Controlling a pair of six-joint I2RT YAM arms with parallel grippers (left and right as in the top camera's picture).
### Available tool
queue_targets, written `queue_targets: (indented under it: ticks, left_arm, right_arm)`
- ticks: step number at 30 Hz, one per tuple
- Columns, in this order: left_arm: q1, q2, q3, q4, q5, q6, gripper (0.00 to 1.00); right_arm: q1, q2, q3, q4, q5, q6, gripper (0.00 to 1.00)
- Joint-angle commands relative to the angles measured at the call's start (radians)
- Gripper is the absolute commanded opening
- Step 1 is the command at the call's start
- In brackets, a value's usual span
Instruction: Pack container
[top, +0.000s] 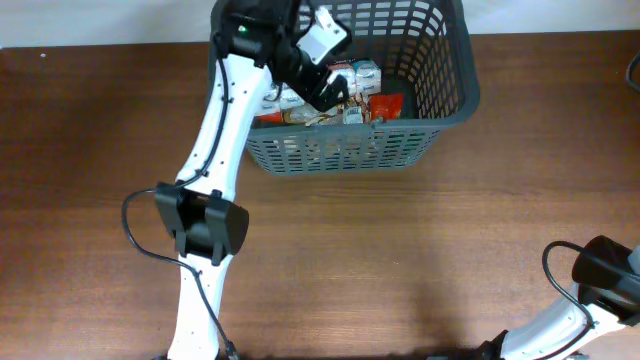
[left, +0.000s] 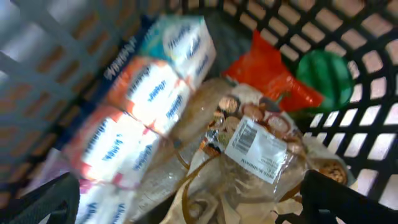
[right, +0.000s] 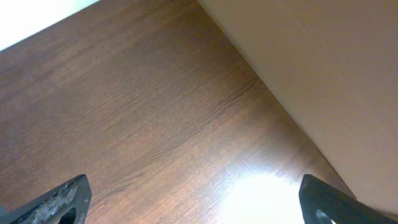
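Note:
The container (top: 455, 105), a dark grey slotted basket, stands at the back of the table. My left gripper (top: 335, 92) reaches down inside it. In the left wrist view the left gripper (left: 199, 210) is open, with its dark fingertips (left: 43, 202) wide apart and nothing between them. Just beneath lies a clear labelled bag of brown snacks (left: 258, 146). Beside the bag are white tissue packs (left: 146, 99), a red packet (left: 273, 78) and a green item (left: 326, 74). My right gripper (right: 196, 205) hangs open over bare table.
The basket's lattice walls (left: 348, 43) close in around the left gripper. My right arm (top: 600, 275) sits at the table's front right corner. A pale wall or board (right: 323, 68) runs along the table edge in the right wrist view.

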Motion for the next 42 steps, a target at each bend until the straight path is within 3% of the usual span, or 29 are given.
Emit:
queue_targets:
  ticks: [1,8,14,17,24,29,35,42]
  left_arm:
    - [0.01,-0.097,0.115,-0.013,-0.003,-0.006,0.99]
    - [0.023,-0.303,0.211,-0.127,-0.085,-0.006,0.99]
    - [0.044,-0.504,0.21,-0.353,-0.125,-0.01,0.99]
    - [0.049,-0.63,0.206,-0.406,-0.274,-0.154,0.99]
    - [0.049,-0.879,0.158,-0.406,-0.346,-0.222,0.99]
    - [0.049,-1.087,-0.078,-0.406,-0.446,-0.288,0.99]
    - [0.049,-1.431,-0.569,-0.372,-0.504,-0.423,0.99]
    - [0.049,-1.843,-1.077,-0.079,-0.5,-0.591,0.99]
  right_arm:
    - [-0.003,0.003,-0.002,-0.006,-0.005,0.005,0.99]
    - [-0.003,0.003,-0.002,-0.006,-0.005,0.005,0.99]
    - [-0.003,0.003,-0.002,-0.006,-0.005,0.005,0.99]
    - [-0.003,0.003,-0.002,-0.006,-0.005,0.005,0.99]
    - [-0.003,0.003,-0.002,-0.006,-0.005,0.005,0.99]
    - [-0.003,0.003,-0.002,-0.006,-0.006,0.005,0.99]
    - [-0.003,0.003,-0.002,-0.006,-0.005,0.005,0.99]
    - [-0.003,0.003,-0.002,-0.006,-0.005,0.005,0.99]
